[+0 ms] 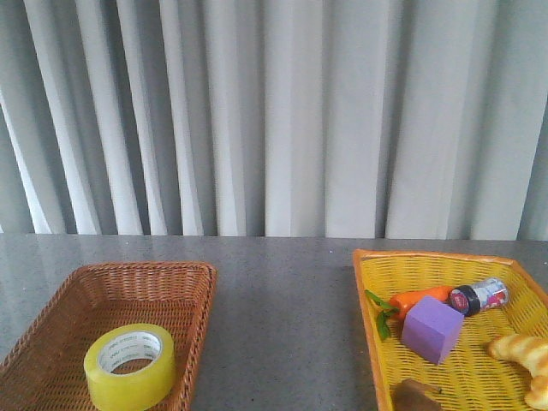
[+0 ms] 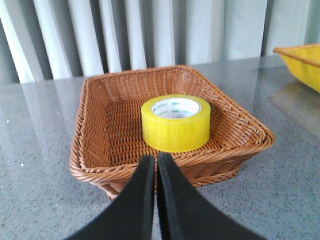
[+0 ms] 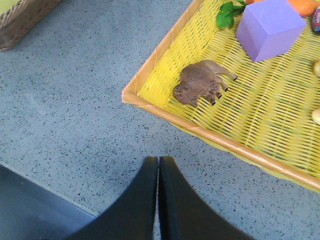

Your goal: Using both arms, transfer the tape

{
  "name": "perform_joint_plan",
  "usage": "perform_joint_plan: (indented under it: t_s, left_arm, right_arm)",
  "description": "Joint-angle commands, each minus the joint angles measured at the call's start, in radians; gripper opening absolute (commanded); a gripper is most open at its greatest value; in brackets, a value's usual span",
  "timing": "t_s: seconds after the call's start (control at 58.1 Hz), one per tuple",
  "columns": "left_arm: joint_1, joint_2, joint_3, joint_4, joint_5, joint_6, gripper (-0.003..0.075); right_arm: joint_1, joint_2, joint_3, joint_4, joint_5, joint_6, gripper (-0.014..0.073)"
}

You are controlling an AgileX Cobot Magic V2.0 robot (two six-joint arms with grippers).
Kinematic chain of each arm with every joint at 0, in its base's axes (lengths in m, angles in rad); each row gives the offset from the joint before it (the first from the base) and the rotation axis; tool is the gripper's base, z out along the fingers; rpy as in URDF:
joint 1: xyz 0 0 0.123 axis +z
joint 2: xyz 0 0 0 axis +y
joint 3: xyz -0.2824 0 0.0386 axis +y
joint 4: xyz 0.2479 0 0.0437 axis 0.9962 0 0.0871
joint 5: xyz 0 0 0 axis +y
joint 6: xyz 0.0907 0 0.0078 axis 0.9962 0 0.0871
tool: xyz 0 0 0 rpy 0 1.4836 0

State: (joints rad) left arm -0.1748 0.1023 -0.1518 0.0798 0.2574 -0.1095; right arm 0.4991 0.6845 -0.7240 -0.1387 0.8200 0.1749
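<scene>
front view: tape (image 1: 129,366) in brown basket (image 1: 60,338)

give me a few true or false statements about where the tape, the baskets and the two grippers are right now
1. The tape lies in the brown wicker basket. True.
2. The left gripper is clamped on the tape. False: its fingers are shut on nothing, short of the basket's near rim.
3. The purple cube sits in the yellow basket. True.
4. The right gripper is open over the yellow basket. False: it is shut, above bare table outside the basket's rim.
5. The tape stands on its edge like a wheel. False: it lies flat, its white core facing up.
6. A carrot lies beside the purple cube. True.
</scene>
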Motion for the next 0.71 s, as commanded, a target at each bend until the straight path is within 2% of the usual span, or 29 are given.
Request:
perform_joint_plan:
  t_s: [0.0,0.172,0.447,0.688]
  left_arm:
    - [0.004,-0.043,0.049,0.001,-0.167,-0.007,-0.0007]
    - [0.023,-0.076,0.172,-0.04,-0.284,-0.007,-0.0007]
    - [0.102,-0.13,0.169,-0.133,-0.272,0.049,-0.0007]
    - [0.107,-0.13,0.169,-0.137,-0.286,0.109,-0.0007]
  right_arm:
    - [-0.006,0.0,-0.023,-0.011,-0.055,-0.001,-0.0007]
    - [-0.006,0.0,-0.023,-0.011,-0.055,-0.001,-0.0007]
    - [-0.006,0.0,-0.023,-0.011,-0.054,-0.001,-0.0007]
    - [-0.006,0.0,-0.023,-0.011,-0.041,-0.001,-0.0007]
